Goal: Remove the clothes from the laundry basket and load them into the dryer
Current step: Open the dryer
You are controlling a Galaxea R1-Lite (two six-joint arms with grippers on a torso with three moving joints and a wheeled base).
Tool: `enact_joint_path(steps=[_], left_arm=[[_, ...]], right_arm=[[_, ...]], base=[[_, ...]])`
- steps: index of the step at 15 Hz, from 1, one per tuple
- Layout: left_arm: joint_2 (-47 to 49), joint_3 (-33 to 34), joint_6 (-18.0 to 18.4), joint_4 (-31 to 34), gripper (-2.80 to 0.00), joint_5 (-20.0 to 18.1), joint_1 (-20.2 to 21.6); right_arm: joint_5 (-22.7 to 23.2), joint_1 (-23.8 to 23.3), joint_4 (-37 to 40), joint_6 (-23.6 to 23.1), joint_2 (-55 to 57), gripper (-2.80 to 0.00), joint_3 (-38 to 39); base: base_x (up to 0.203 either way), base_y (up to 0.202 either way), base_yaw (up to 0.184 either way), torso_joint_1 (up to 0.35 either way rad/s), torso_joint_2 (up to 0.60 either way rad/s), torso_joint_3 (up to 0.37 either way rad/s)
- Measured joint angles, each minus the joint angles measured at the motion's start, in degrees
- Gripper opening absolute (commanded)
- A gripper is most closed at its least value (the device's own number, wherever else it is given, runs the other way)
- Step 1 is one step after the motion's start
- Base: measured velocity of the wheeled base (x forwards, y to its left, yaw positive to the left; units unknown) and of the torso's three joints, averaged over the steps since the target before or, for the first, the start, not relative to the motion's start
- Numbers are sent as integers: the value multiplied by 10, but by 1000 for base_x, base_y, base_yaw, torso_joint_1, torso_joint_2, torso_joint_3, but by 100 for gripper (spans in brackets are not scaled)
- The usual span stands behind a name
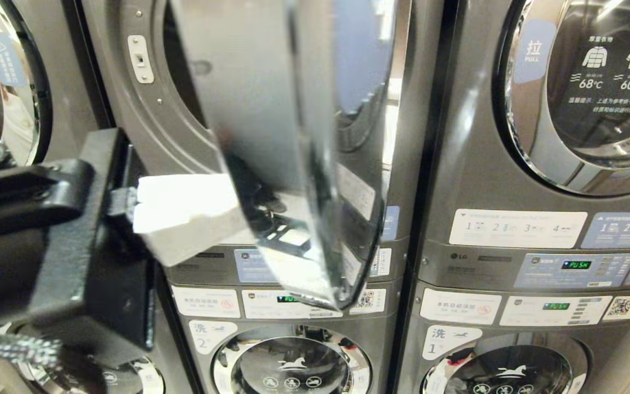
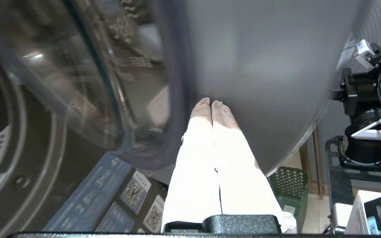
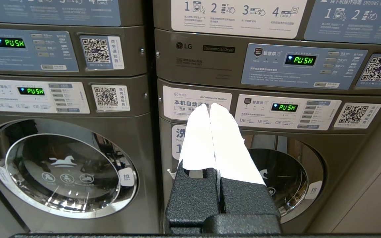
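A: Starting at the left: the left gripper (image 1: 184, 216) reaches in beside the open dryer (image 1: 145, 98), its white fingers (image 2: 210, 138) pressed flat together with nothing between them.

B: Why closed, with no cloth in it?

A: My guess is it works as a blunt pusher here. The tips sit right against the grey door (image 1: 293, 142), so I read this as setting the door wider, not as loading.

B: Which way does the door face?

A: It swings out toward the robot, nearly edge-on in the head view. Its long axis runs top to bottom, tilted a little, with the lower rim hanging down over the control panels. The drum mouth lies just left of it, dark and open.

B: And the clothes?

A: None show anywhere. A green basket (image 2: 289, 188) stands low on the floor, seen only from the left wrist, past the door's lower edge; I cannot tell what is in it.

B: The right side?

A: The right gripper (image 3: 209, 109) is parked low, fingers shut on nothing, pointing at the lower washer (image 3: 286, 172) of the right stack. I'd say it hangs there to stay out of the door's swing.
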Motion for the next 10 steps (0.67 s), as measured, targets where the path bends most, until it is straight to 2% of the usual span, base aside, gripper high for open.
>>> enact_joint_path(steps=[2,5,7,10], left_arm=[[51,-41,3,-3,-280,25,-49],[130,-112,4,-9,-280,36,-92],[178,-155,4,-18,-280,44,-111],[208,-175,0,-16,-280,99,-110]], right_arm=[[0,0,0,1,0,-280,0],[0,0,0,4,0,-280,0],[0,0,0,5,0,-280,0],[0,0,-1,4,0,-280,0]], base=[[0,0,0,0,0,0],[0,0,0,0,0,0],[0,0,0,0,0,0],[0,0,0,0,0,0]])
